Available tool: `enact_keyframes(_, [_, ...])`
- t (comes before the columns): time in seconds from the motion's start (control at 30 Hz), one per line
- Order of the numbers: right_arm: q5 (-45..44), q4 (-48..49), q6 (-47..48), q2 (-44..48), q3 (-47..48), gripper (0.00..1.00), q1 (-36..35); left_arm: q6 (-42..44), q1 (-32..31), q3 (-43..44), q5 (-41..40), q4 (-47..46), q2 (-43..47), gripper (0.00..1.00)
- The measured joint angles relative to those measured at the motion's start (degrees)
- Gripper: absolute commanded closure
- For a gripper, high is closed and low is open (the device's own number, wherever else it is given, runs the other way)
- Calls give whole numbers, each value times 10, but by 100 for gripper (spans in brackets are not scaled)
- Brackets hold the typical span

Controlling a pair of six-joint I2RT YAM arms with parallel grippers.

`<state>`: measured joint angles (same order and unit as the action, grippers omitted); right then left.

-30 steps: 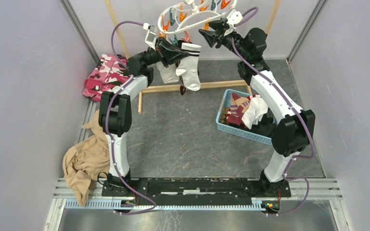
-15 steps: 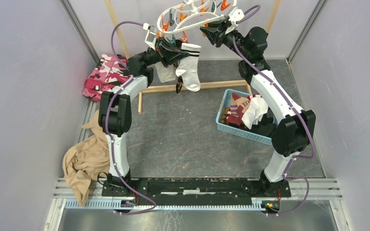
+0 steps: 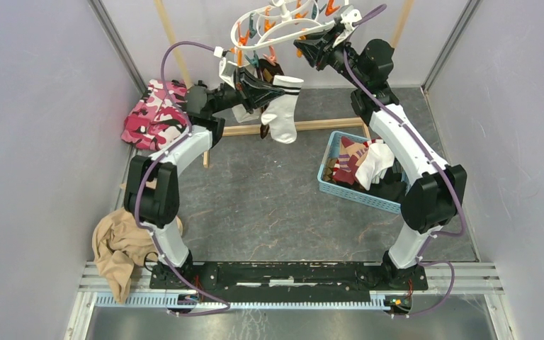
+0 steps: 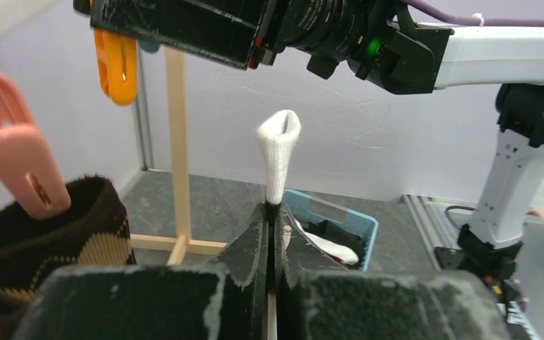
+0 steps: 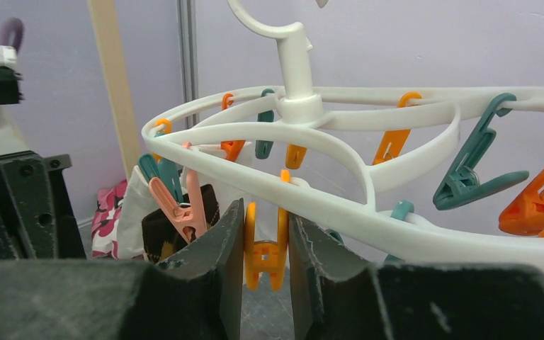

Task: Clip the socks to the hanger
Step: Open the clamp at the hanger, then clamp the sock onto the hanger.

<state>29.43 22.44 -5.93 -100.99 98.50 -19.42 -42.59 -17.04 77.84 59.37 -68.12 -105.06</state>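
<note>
My left gripper is shut on the cuff of a white sock with dark stripes, which hangs below the hanger. In the left wrist view the sock stands up from between the closed fingers of that gripper. My right gripper is at the hanger's rim, shut on an orange clothespin dangling from the white ring. A brown argyle sock hangs from a pink clothespin. Beside it hangs a white sock.
A blue basket at the right holds more socks. A wooden rack frame lies behind on the floor. Pink camouflage cloth is at the back left, and a tan garment at the near left.
My right gripper closed on the orange clothespin. My left arm drew back, carrying the striped sock with it.
</note>
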Motion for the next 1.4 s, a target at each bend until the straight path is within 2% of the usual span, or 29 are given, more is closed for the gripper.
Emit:
enact_keyframes(0.17, [-14, -9, -6, 11, -4, 98, -4, 107, -10, -12, -10, 89, 51, 98])
enact_keyframes(0.3, [-27, -14, -14, 16, -8, 98, -5, 231, -30, -12, -47, 223, 82, 98])
enact_keyframes(0.43, [-36, -18, -20, 22, -14, 98, -5, 364, -75, -17, -146, 345, 109, 98])
enact_keyframes(0.57, [-44, -23, -25, 29, -18, 99, -7, 452, -124, -56, -276, 371, 132, 98])
enact_keyframes(0.7, [-51, -27, -29, 32, -18, 99, -10, 508, -169, -106, -398, 334, 139, 98])
enact_keyframes(0.83, [-62, -35, -33, 33, -18, 100, -16, 550, -209, -168, -523, 252, 139, 98])
enact_keyframes(0.97, [-72, -42, -38, 34, -18, 100, -21, 595, -239, -179, -629, 193, 136, 98])
enact_keyframes(1.1, [-87, -48, -47, 34, -18, 100, -25, 668, -278, -172, -763, 77, 109, 98])
enact_keyframes(1.2, [-100, -54, -54, 34, -18, 100, -27, 707, -298, -160, -829, 21, 73, 98])
enact_keyframes(1.4, [-129, -60, -79, 35, -18, 100, -28, 731, -306, -156, -905, -8, 39, 98])
